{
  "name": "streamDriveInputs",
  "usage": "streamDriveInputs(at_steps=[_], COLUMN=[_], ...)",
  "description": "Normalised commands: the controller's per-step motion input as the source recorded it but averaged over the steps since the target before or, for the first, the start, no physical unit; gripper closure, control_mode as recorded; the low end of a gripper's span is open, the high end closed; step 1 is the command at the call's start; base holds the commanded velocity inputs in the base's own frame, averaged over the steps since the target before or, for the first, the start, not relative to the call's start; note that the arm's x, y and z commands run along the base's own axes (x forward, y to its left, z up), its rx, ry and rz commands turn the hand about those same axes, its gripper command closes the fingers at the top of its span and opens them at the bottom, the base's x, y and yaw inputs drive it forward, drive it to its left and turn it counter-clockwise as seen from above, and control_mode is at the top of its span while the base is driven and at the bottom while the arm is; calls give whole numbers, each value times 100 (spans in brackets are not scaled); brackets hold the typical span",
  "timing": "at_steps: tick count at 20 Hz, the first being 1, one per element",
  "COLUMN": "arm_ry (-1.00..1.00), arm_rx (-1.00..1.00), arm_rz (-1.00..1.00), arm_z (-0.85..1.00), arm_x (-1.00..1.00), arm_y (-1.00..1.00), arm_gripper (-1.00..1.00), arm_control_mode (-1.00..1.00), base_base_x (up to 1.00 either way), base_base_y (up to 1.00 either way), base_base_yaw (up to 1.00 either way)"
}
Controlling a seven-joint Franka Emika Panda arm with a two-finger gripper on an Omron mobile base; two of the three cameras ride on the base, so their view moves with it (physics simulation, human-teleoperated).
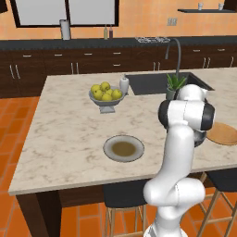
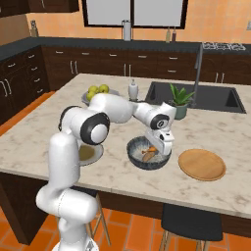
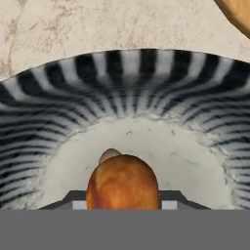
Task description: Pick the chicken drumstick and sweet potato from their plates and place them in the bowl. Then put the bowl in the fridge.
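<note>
Gripper (image 2: 163, 147) hangs just above the bowl (image 2: 135, 156), chicken drumstick (image 3: 123, 183) directly between its tips, over the bowl's centre; grasped or released cannot be told

The bowl (image 2: 148, 156) sits on the counter (image 2: 49, 132) near the front edge. The sweet potato (image 3: 123, 183) and the chicken drumstick (image 2: 146, 156) lie inside it. One plate (image 2: 202, 164) lies just to the right of the bowl. The other plate (image 1: 123, 148) lies to the left. The fruit bowl (image 1: 106, 96) stands farther back on the left. The sink (image 2: 196, 96) is at the far right, with a small plant (image 2: 179, 101) beside it.
</note>
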Motion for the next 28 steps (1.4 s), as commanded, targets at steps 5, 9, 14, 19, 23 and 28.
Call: streamDriveInputs(at_steps=[5, 9, 14, 19, 23, 28], arm_ry=[-7, -14, -8, -9, -17, -12], arm_rx=[0, 0, -6, -6, 0, 0], arm_rz=[0, 0, 0, 0, 4, 0], arm_z=[13, 38, 58, -3, -40, -13], arm_x=[-24, -73, -99, -63, -8, 4], arm_y=[3, 0, 3, 3, 0, -7], arm_gripper=[-100, -100, -100, -100, -100, -100], arm_control_mode=[-100, -100, -100, -100, -100, -100], base_base_x=[0, 0, 0, 0, 0, 0], base_base_y=[0, 0, 0, 0, 0, 0], base_base_yaw=[0, 0, 0, 0, 0, 0])
